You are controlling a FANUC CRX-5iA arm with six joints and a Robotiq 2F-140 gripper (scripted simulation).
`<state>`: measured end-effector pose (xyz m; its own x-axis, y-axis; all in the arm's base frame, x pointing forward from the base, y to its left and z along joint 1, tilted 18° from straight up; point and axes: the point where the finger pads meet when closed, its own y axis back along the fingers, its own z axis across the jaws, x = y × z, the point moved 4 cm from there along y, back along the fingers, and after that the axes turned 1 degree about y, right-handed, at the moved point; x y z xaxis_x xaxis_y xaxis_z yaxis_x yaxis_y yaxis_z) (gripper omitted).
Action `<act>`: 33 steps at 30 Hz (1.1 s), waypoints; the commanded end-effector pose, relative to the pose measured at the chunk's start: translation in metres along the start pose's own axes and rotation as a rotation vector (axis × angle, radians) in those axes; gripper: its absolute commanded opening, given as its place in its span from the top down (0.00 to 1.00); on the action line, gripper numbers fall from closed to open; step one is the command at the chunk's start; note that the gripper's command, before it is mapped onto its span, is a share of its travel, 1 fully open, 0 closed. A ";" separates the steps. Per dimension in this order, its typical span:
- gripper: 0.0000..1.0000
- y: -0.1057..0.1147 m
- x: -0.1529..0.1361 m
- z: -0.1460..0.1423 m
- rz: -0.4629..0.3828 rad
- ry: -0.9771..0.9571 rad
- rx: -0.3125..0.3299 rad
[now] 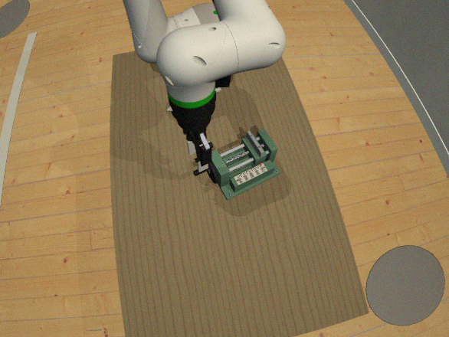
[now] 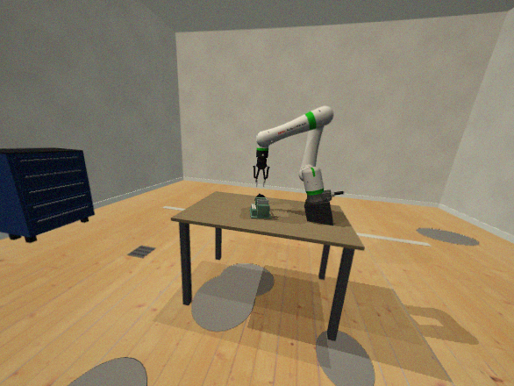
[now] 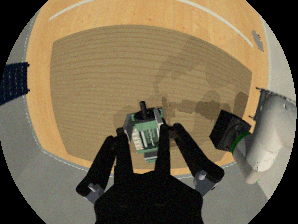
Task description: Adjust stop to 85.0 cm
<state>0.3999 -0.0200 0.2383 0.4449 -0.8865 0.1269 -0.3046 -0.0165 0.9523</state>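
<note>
Where the pale wooden floor [image 2: 132,316] meets plain grey walls [image 2: 342,88], a rectangular brown table [image 1: 230,260] [image 2: 206,210] [image 3: 100,65] stands on dark legs, a blue drawer cabinet [image 2: 53,189] [image 3: 14,82] well apart. The green vise-like screw stop [image 1: 224,170] [image 2: 262,208] [image 3: 145,137] sits inward from the table's edges; its black handwheel [image 2: 260,196] [image 3: 144,115] is ungripped. Above it, the black two-finger gripper [image 1: 203,151] [image 2: 260,184] [image 3: 143,117] points down, fingers parted, holding nothing; the white arm [image 1: 214,50] [image 2: 289,127] [image 3: 270,132] bends at its elbow.

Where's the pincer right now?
In the exterior view, the pincer hangs in the air, directly above the green fixture, left of the arm's base.
</note>
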 end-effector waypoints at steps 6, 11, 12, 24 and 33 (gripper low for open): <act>0.67 0.017 -0.001 0.000 -0.001 0.000 -0.002; 0.67 0.017 -0.001 0.000 -0.001 0.000 -0.002; 0.67 0.017 -0.001 0.000 -0.001 0.000 -0.002; 0.67 0.017 -0.031 -0.016 -0.001 0.000 -0.002; 0.67 0.017 -0.112 -0.062 -0.001 0.000 -0.002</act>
<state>0.3945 0.0718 0.2560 0.4523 -0.8843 0.1160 -0.2965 -0.0264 0.9547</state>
